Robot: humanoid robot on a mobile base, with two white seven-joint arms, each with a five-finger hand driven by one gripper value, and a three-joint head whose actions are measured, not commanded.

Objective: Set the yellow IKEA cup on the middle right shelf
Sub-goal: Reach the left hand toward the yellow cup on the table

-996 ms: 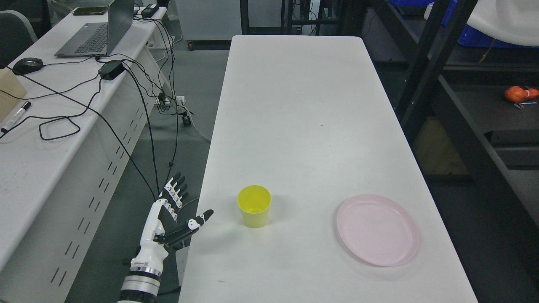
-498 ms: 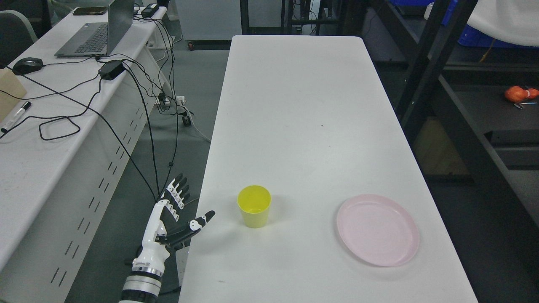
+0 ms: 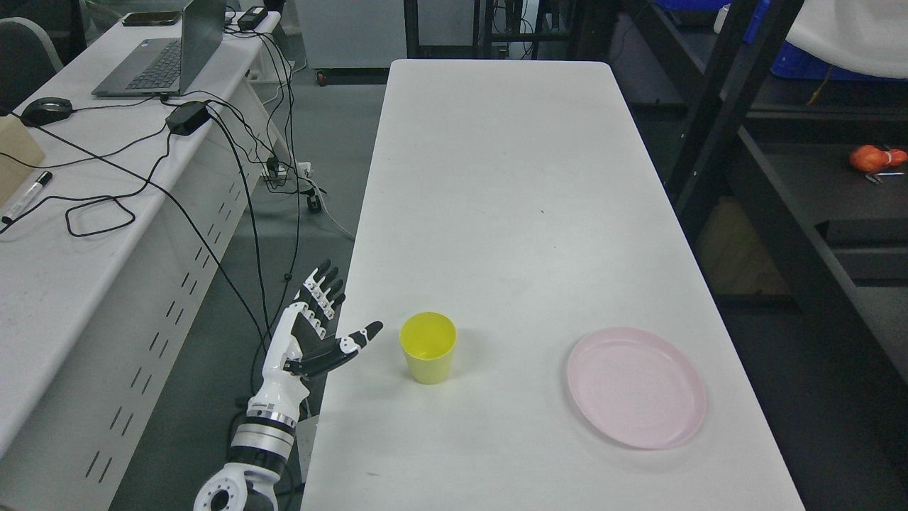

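A yellow cup (image 3: pixel 428 347) stands upright and empty on the white table (image 3: pixel 511 213), near its front left. My left hand (image 3: pixel 340 312) is open at the table's left edge, fingers spread and thumb pointing toward the cup, a short gap to the cup's left. It holds nothing. The dark shelf unit (image 3: pixel 794 206) stands to the right of the table. My right hand does not show.
A pink plate (image 3: pixel 636 387) lies on the table to the right of the cup. An orange object (image 3: pixel 877 157) sits on a shelf at the right. A desk (image 3: pixel 85 213) with laptop, cables and a marker stands to the left across a narrow aisle.
My left hand has risen and moved forward and right, closer to the cup. The cup and plate have not moved.
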